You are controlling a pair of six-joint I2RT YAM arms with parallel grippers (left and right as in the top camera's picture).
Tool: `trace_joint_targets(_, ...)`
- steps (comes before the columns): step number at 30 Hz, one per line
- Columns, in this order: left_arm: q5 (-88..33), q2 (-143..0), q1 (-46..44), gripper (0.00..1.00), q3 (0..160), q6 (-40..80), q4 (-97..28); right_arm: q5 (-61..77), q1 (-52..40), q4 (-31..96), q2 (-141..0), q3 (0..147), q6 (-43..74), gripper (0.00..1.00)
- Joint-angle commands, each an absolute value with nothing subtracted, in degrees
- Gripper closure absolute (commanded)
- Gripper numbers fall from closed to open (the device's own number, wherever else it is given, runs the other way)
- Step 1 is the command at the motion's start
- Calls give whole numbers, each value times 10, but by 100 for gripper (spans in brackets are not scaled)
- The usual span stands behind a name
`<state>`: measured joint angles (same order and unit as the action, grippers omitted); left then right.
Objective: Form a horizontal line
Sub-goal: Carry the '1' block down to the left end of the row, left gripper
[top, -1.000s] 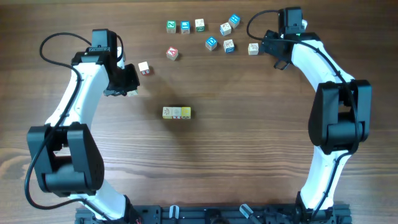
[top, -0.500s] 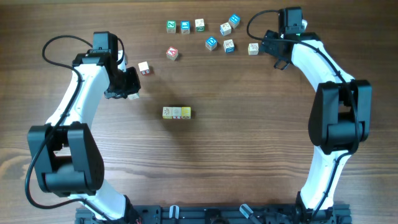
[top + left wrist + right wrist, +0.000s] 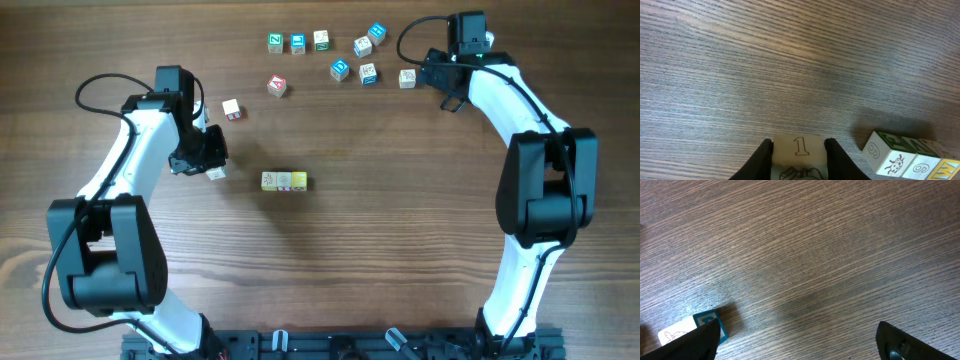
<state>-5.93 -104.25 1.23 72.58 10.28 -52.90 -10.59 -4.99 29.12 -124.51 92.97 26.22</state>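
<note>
The horizontal line (image 3: 284, 181) is a short row of three cubes at mid-table, two cream and one yellow at its right end. In the left wrist view its nearest cube (image 3: 888, 157) shows a 9 and a ladybug. My left gripper (image 3: 211, 165) hovers a short way left of the row, shut on a cream cube (image 3: 800, 152) marked 1; that cube (image 3: 216, 173) shows just under the fingers in the overhead view. My right gripper (image 3: 797, 340) stands wide open over bare wood at the far right, holding nothing.
Several loose cubes lie along the far edge, among them a green-faced cube (image 3: 275, 42), a blue-faced cube (image 3: 340, 69) and a red-marked cube (image 3: 277, 86). Another red-marked cube (image 3: 232, 109) sits nearer the left arm. A blue-faced cube (image 3: 707, 322) lies a little way from my right gripper's left finger.
My left arm has carried its cube toward the front, closer to the row's left end. The right arm and all other cubes have stayed put.
</note>
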Motion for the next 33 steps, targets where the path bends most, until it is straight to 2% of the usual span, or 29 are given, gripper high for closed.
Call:
trace_joint_targets(1, -66, -1045, 13, 93, 721, 108, -538, -117, -52, 291, -1243, 925, 255, 0)
trace_joint_targets(14, -85, -1046, -6, 88, 629, 124, -388, -117, -52, 291, -1243, 925, 255, 0)
trace_joint_targets(18, -79, -1046, -23, 87, 629, 124, -381, -117, -52, 291, -1243, 925, 255, 0)
trace_joint_targets(21, -77, -1046, -24, 80, 629, 124, -381, -118, -52, 291, -1243, 925, 255, 0)
trace_joint_targets(22, -77, -1046, -24, 70, 629, 124, -382, -117, -52, 291, -1243, 925, 255, 0)
trace_joint_targets(29, -77, -1047, -24, 43, 629, 124, -380, -117, -52, 291, -1243, 925, 255, 0)
trace_joint_targets(31, -76, -1047, -24, 43, 629, 124, -372, -117, -52, 291, -1243, 925, 255, 0)
trace_joint_targets(33, -76, -1047, -24, 50, 629, 125, -356, -117, -52, 291, -1243, 925, 255, 0)
